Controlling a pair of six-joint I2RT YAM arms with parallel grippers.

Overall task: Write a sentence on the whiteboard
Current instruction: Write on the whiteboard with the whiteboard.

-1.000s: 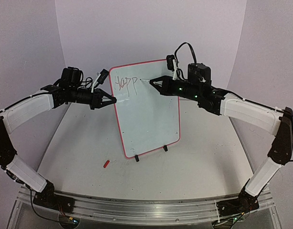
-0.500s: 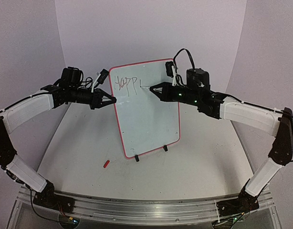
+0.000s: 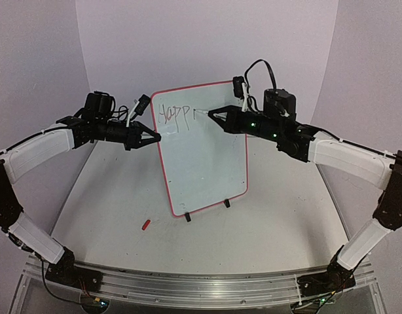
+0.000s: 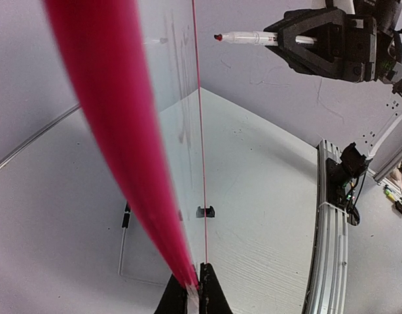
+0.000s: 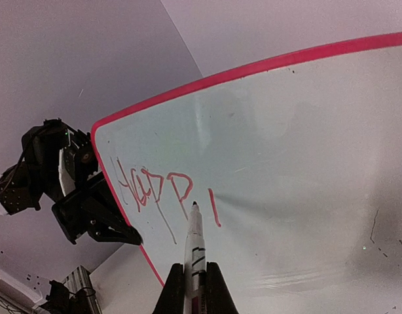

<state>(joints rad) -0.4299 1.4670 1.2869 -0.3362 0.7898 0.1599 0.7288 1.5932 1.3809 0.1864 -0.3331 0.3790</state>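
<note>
The whiteboard (image 3: pixel 201 163) stood upright on the tabletop (image 3: pixel 273 222), midway toward its far edge, the left hand (image 3: pixel 155 137) clamped shut on its left rim, while the right hand (image 3: pixel 211 113), closed around a marker (image 5: pixel 195 242), held the tip beside the red letters (image 3: pixel 175 115) near the board's top edge.

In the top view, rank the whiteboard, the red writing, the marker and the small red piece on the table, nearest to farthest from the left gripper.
1. whiteboard: its left rim is clamped in the left gripper
2. red writing: upper left of the board
3. marker: just right of the writing
4. small red piece: down on the table, front left
</note>
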